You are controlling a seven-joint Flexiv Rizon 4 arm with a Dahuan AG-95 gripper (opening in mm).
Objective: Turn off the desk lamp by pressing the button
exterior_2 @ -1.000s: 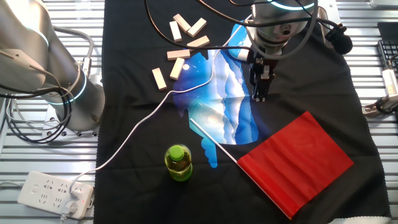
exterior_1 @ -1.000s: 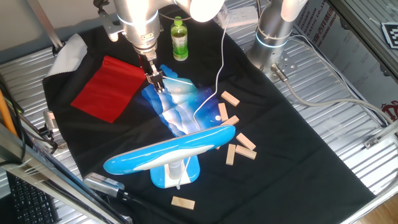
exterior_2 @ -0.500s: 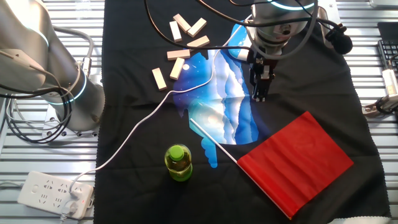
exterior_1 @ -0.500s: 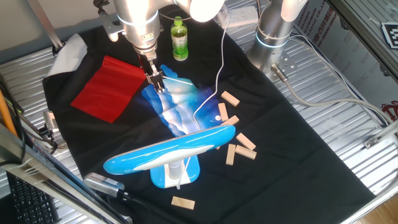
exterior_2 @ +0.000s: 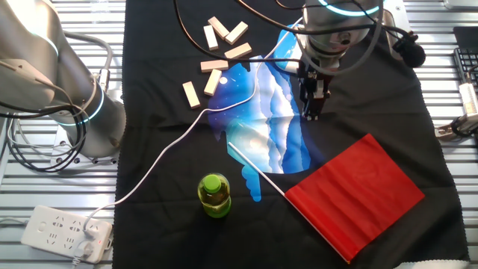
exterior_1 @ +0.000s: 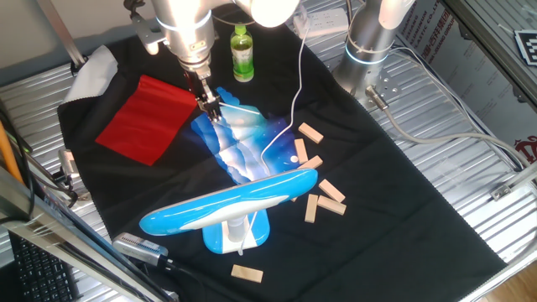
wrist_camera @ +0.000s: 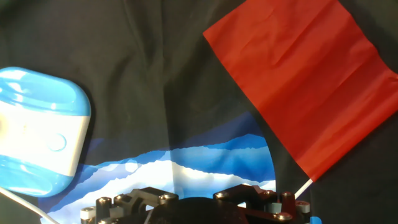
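Observation:
The desk lamp [exterior_1: 226, 205] stands at the near edge of the black cloth, with a long sky-blue and white head above a blue base [exterior_1: 220, 239]. Its thin white cord [exterior_1: 298, 92] runs to the back. My gripper [exterior_1: 211, 115] points down over the far end of a blue-and-white patterned sheet [exterior_1: 239, 151], well away from the lamp. It also shows in the other fixed view [exterior_2: 312, 113]. In the hand view a rounded blue and white end of the lamp [wrist_camera: 37, 134] with a faint round button [wrist_camera: 56, 142] lies at the left. My fingertips are at the bottom of that view.
A red flag [exterior_1: 147, 117] on a white stick lies left of my gripper. A green bottle [exterior_1: 242, 52] stands at the back. Several wooden blocks [exterior_1: 311, 132] lie right of the lamp. A second arm's base [exterior_1: 369, 42] stands at the back right. A power strip [exterior_2: 63, 228] lies off the cloth.
The arm above has shifted very slightly; my gripper stays over the same spot of the patterned sheet. Nothing else has moved.

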